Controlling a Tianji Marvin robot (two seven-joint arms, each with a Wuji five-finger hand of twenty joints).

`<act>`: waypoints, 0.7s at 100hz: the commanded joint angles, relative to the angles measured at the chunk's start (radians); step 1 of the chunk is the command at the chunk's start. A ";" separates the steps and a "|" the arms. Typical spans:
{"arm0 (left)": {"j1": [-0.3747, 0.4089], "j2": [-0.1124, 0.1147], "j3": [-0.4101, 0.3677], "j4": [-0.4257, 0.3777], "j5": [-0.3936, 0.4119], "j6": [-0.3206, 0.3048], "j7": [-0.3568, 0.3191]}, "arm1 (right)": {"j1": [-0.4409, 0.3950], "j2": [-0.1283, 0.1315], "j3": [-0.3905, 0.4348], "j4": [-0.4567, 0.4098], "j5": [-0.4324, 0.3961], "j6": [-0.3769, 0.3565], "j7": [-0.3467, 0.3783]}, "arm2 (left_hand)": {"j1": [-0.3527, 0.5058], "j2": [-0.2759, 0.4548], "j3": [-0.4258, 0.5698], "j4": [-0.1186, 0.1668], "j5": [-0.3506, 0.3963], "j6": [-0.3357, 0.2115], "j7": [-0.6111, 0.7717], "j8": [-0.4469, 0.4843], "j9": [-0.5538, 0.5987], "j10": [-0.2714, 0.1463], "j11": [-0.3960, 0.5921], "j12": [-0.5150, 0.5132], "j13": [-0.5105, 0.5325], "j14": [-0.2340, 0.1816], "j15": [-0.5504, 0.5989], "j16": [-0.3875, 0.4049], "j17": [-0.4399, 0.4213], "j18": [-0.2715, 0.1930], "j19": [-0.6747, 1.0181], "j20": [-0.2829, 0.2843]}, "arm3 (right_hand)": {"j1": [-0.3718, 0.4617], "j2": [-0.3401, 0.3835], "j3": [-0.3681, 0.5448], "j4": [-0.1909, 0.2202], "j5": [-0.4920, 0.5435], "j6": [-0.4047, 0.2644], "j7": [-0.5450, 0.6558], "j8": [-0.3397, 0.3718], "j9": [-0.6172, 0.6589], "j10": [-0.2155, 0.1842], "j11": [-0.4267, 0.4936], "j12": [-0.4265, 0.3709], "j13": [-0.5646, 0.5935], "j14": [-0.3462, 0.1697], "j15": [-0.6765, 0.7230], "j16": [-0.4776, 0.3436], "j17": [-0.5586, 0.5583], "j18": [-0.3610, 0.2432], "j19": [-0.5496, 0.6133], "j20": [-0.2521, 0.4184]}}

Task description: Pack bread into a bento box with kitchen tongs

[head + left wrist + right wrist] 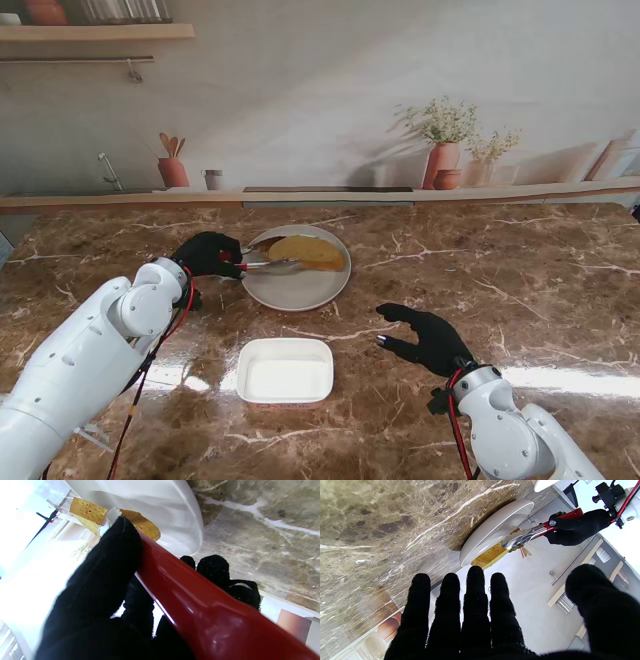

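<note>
A yellow-brown slice of bread (310, 251) (87, 511) (487, 556) lies on a round white plate (300, 290) (175, 512) (492, 527). My left hand (205, 254) (105, 580) (575, 527) is shut on the red handle of the kitchen tongs (262, 265) (200, 600) (527, 533). Their metal tips reach over the plate to either side of the bread. The white bento box (286, 370) stands nearer to me than the plate. My right hand (428, 336) (475, 615) hovers open over the table, right of the box, holding nothing.
The marble table top (520, 270) runs back to a ledge with a terracotta utensil pot (173, 170), a small cup (212, 179) and potted plants (443, 150).
</note>
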 commanded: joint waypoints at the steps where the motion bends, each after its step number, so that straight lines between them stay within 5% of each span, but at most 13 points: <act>1: 0.012 0.007 -0.014 -0.039 0.006 -0.011 -0.009 | -0.006 -0.001 -0.003 0.002 0.001 0.003 0.011 | 0.207 0.190 0.202 0.041 0.052 -0.045 0.088 0.044 0.148 -0.210 0.269 0.096 0.038 0.007 0.077 0.018 0.010 -0.031 0.095 0.040 | 0.018 0.014 -0.013 0.023 -0.024 -0.023 -0.011 -0.010 -0.009 -0.011 0.004 0.010 0.002 -0.001 0.007 0.014 -0.004 -0.008 -0.021 0.027; 36: 0.190 0.059 -0.209 -0.312 0.069 -0.077 -0.174 | -0.005 -0.003 0.000 -0.003 -0.004 0.005 0.001 | 0.203 0.196 0.198 0.040 0.050 -0.051 0.082 0.048 0.148 -0.208 0.269 0.092 0.043 -0.001 0.075 0.019 0.012 -0.037 0.092 0.043 | 0.019 0.014 -0.015 0.023 -0.023 -0.022 -0.011 -0.008 -0.009 -0.011 0.004 0.009 0.005 -0.001 0.007 0.014 -0.003 -0.009 -0.020 0.027; 70: 0.431 0.105 -0.432 -0.571 0.098 -0.207 -0.368 | -0.001 -0.003 0.000 -0.006 -0.008 0.002 -0.001 | 0.202 0.206 0.182 0.042 0.040 -0.046 0.063 0.048 0.147 -0.201 0.261 0.088 0.051 -0.010 0.071 0.021 0.023 -0.041 0.092 0.046 | 0.018 0.014 -0.014 0.023 -0.022 -0.024 -0.012 -0.006 -0.010 -0.010 0.004 0.008 0.005 -0.001 0.007 0.014 -0.002 -0.009 -0.020 0.027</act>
